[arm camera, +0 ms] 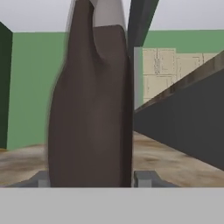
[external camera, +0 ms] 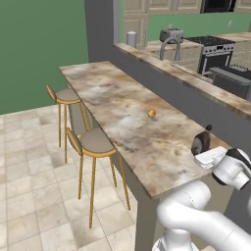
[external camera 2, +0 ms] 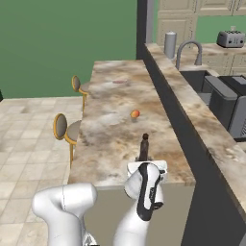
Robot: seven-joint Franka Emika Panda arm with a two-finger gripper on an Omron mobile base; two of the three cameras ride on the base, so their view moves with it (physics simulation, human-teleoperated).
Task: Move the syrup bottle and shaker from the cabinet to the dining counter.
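Syrup bottle (arm camera: 89, 109) stands upright at the near end of the dining bench (external camera: 122, 105), close to the grey raised back wall (external camera 2: 178, 115), w/ the end effector (arm camera: 89, 179) straddling its lower body. Hand view: one finger tip each side of the brown body, bottle filling the gap, so I read it as pinching the bottle, jaws roughly half spread; can't confirm actual pad contact from these frames, and can't tell whether the base is resting on the stone or just above it. Handling, my judgement: plastic squeeze bottle, stiff enough low down but walls prob. give under force; smooth, so somewhat slippery; tall w/ narrow neck, so tippy if nudged high up. Weight depends on fill, unknown. Best hold is low-to-mid on the wide body, as now; neck too thin and too high for a steady set-down. Not fragile, a short drop should be OK. View differences: right base view gives the neck and dark cap rising above the white wrist, plus an orange fruit (external camera 2: 135, 114) well apart further along the bench and a grey canister (external camera 2: 170, 44) on the far worktop. Left base view shows the bottle side-on near the bench's near corner, also two stools (external camera: 90, 142) at the open side. Hand view alone gives finger placement.
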